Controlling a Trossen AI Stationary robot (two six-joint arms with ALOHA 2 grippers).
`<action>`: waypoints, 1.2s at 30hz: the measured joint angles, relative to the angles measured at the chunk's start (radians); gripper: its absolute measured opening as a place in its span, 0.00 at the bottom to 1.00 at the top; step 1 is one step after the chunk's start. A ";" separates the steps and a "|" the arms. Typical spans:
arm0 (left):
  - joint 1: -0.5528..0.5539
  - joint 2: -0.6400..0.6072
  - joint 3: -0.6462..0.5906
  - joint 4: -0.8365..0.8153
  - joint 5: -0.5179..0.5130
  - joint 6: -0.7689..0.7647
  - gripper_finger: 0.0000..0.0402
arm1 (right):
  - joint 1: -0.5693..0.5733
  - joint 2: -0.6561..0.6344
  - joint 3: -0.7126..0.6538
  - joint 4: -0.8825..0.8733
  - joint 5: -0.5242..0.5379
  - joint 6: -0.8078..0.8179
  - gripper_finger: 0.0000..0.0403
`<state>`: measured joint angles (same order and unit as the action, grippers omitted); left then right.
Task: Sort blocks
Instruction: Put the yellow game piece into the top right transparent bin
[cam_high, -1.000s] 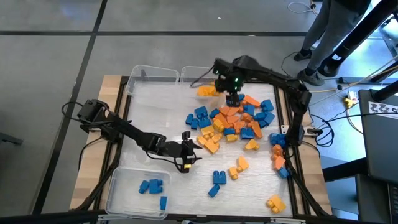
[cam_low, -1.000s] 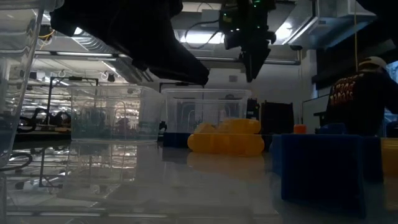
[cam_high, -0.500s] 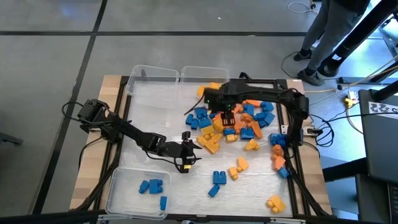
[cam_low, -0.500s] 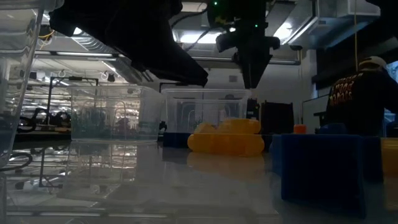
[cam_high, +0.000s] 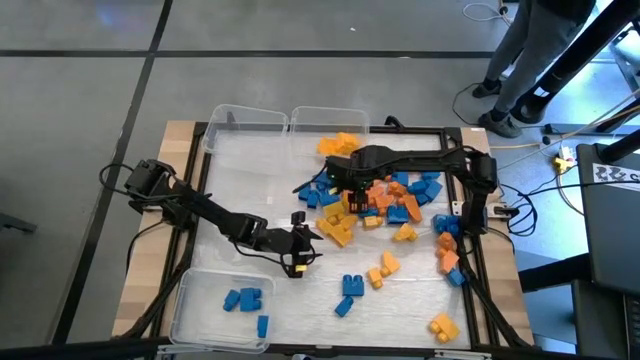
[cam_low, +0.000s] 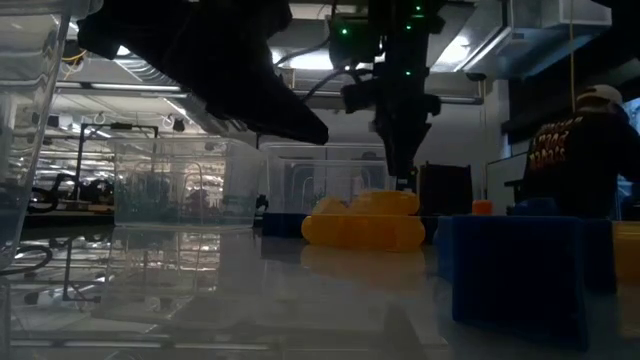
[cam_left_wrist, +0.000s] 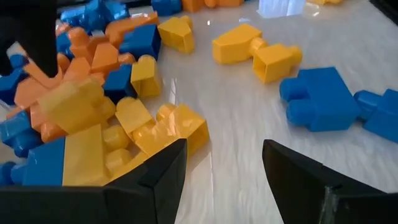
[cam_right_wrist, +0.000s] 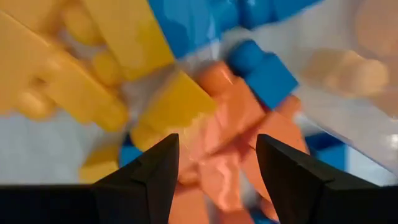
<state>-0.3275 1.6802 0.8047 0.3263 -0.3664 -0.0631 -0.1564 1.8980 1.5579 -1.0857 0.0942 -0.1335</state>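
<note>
On the desk (cam_high: 250, 170) the pile of blocks (cam_high: 385, 195) sits mid-right. The right end effector (cam_high: 358, 200) hangs over its orange bricks (cam_right_wrist: 233, 118), fingers parted, holding nothing. The left end effector (cam_high: 300, 262) waits beside it, fingers spread, empty.

Clear bins are seen at eleven (cam_high: 246, 125), twelve (cam_high: 330, 120) and seven o'clock (cam_high: 200, 300); a person (cam_high: 540, 55) is seen at two.

Grey tiled floor (cam_high: 90, 90) surrounds the table; a person (cam_high: 540, 60) stands nearby.
</note>
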 joint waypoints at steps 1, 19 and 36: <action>0.000 0.000 0.000 -0.006 0.000 -0.001 0.50 | 0.001 0.000 -0.002 0.002 -0.012 0.014 0.54; -0.005 0.000 0.000 -0.036 0.000 -0.013 0.50 | 0.007 0.000 -0.002 0.043 -0.052 0.384 0.54; -0.019 0.000 0.000 -0.031 0.000 -0.011 0.50 | 0.058 0.005 -0.002 0.041 0.071 0.529 0.54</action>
<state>-0.3470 1.6802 0.8047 0.2955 -0.3660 -0.0746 -0.0982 1.9026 1.5555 -1.0450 0.1657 0.3956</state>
